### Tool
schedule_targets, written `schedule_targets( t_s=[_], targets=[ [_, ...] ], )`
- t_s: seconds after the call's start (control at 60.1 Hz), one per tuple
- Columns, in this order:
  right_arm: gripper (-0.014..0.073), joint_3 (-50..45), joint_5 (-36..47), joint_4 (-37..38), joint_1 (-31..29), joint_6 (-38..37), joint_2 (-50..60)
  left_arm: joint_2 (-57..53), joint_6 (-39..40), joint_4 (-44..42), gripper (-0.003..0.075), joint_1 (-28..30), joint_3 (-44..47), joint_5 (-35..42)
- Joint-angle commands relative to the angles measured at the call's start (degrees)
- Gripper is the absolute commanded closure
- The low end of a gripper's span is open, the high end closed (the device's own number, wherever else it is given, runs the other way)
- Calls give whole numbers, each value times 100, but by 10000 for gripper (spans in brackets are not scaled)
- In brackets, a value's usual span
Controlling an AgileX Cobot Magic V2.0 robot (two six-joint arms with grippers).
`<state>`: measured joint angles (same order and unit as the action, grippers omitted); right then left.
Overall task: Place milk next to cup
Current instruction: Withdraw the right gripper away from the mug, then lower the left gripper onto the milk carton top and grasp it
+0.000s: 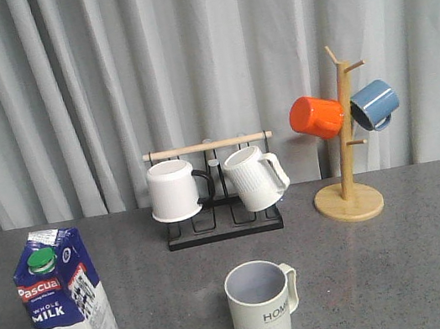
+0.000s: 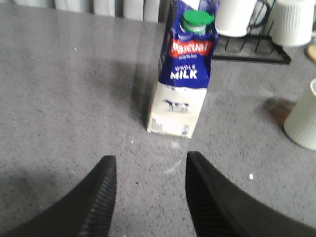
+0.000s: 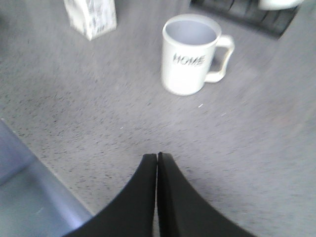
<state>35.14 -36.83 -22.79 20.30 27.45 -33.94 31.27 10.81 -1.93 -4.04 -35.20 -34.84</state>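
Well left of the cream ribbed "HOME" cup (image 1: 261,309), your blue-and-white gable-top milk carton (image 1: 64,305) stands upright on the grey tabletop (image 1: 407,259). Left gripper (image 2: 150,190) faces it, jaws spread, empty, ready to grasp; right gripper (image 3: 157,163) pinched closed, moving.

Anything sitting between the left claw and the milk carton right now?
No. In the left wrist view only bare grey tabletop lies between the open left claw and the milk carton.

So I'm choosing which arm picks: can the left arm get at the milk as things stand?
Probably yes. The left gripper is open and faces the milk with only bare table between; the cup stands off to the side.
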Motion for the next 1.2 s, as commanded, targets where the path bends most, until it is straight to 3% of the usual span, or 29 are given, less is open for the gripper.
schedule_targets(
  t_s=[0.0,0.167,0.35,0.899,1.016,1.182],
  targets=[
    [600,-285,471,321,-22,-87,825,272,-290,332,378,4,-205,335],
    [599,-948,422,862,-22,-755,1990,882,-979,1004,276,4,-805,-24],
    [599,-1336,190,1292,-22,-1330,2262,1620,-1439,1146,180,4,-2171,-728],
    [599,-1343,219,1349,-22,-1371,2262,4908,-1596,1241,176,4,-7038,-3216],
    [599,-1343,219,1349,-22,-1371,2262,5509,-1584,1241,176,4,-7461,-3636],
    [599,-1343,219,1349,-22,-1371,2262,6018,-1526,1230,176,4,-7506,-3663]
  ],
)
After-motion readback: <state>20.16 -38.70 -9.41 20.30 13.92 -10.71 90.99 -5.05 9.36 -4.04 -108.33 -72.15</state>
